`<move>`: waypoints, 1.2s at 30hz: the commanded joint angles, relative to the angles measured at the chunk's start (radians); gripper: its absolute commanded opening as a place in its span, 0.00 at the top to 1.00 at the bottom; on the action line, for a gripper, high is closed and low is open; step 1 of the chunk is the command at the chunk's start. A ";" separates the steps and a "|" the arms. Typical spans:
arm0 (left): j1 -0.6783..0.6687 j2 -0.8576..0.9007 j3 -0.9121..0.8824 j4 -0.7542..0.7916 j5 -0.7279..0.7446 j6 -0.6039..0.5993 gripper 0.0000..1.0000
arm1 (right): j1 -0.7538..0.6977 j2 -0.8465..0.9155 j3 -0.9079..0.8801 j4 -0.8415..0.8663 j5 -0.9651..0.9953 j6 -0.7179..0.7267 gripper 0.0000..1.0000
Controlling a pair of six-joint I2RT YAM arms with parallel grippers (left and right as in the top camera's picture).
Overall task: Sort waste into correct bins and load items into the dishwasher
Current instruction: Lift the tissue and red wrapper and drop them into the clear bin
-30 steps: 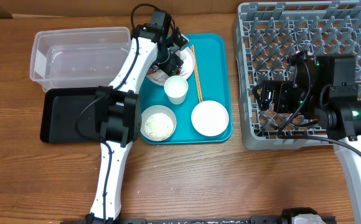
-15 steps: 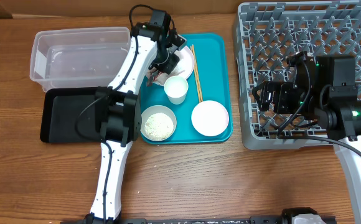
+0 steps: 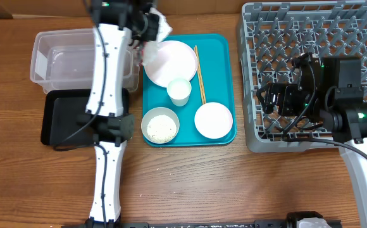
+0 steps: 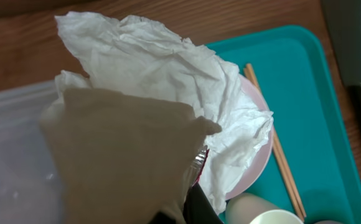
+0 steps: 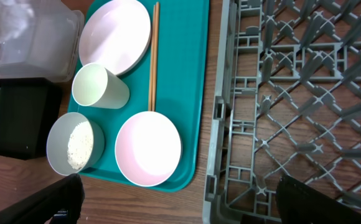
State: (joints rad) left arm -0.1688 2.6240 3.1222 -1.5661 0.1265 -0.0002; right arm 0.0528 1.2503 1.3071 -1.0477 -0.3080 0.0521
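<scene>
My left gripper (image 3: 150, 23) is shut on the crumpled white napkin (image 3: 162, 25), held in the air just beside the far right corner of the clear tub (image 3: 82, 60). In the left wrist view the napkin (image 4: 162, 68) fills the left and middle of the frame, with a red foil sliver (image 4: 200, 163) at its edge. On the teal tray (image 3: 224, 50) lie the bare round plate (image 3: 171, 63), the cup (image 3: 179, 92), a bowl of rice (image 3: 160, 126), an empty bowl (image 3: 213, 120) and the chopsticks (image 3: 200, 73). My right gripper (image 5: 187, 210) hangs open over the left edge of the grey dish rack (image 3: 316, 57).
The shallow black tray (image 3: 63, 117) sits just in front of the clear tub, left of the teal tray. The left arm's base link stands in front of the black tray and the teal tray. A strip of bare wood separates the teal tray from the rack (image 5: 299, 93).
The left gripper closed on the napkin on the plate, then lifted it up and left toward the clear tub. The plate now lies bare. The right arm has not moved.
</scene>
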 commanded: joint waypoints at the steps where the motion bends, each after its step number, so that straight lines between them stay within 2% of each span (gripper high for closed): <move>1: 0.087 -0.010 0.019 -0.047 -0.008 -0.131 0.96 | -0.002 -0.003 0.029 0.001 0.000 0.003 0.00; 5: 0.163 -0.008 -0.015 -0.072 -0.008 -0.185 0.96 | -0.002 -0.002 0.029 0.000 0.000 0.003 0.00; 10: 0.224 -0.008 -0.097 -0.066 -0.035 -0.191 0.94 | -0.002 -0.002 0.029 -0.005 -0.001 0.003 0.00; 12: 0.233 -0.008 -0.138 -0.056 -0.059 -0.191 0.85 | -0.002 -0.003 0.029 -0.006 -0.001 0.003 0.00; 14: 0.237 -0.008 -0.181 -0.037 -0.068 -0.187 0.71 | -0.002 -0.002 0.029 -0.006 -0.001 0.003 0.00; 17: 0.237 -0.008 -0.230 -0.008 -0.079 -0.187 0.39 | -0.002 -0.002 0.029 -0.006 0.000 0.003 0.00; 20: 0.237 -0.008 -0.242 0.016 -0.070 -0.187 0.24 | -0.002 -0.003 0.029 -0.007 -0.001 0.003 0.00; 24: 0.237 -0.009 -0.219 0.016 -0.070 -0.170 0.13 | -0.002 -0.003 0.029 -0.010 -0.001 0.003 0.00; 27: 0.240 -0.012 -0.175 -0.014 -0.070 -0.152 0.07 | -0.002 -0.003 0.029 -0.014 -0.001 0.003 0.00; 32: 0.246 -0.045 -0.080 -0.066 -0.062 -0.131 0.06 | -0.002 -0.002 0.029 -0.014 -0.001 0.003 0.00; 36: 0.247 -0.116 -0.009 -0.109 0.059 -0.098 0.07 | -0.002 -0.003 0.029 -0.017 -0.001 0.003 0.00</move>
State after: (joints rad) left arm 0.0681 2.6102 3.0425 -1.6539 0.0872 -0.1459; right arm 0.0528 1.2503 1.3071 -1.0660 -0.3080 0.0525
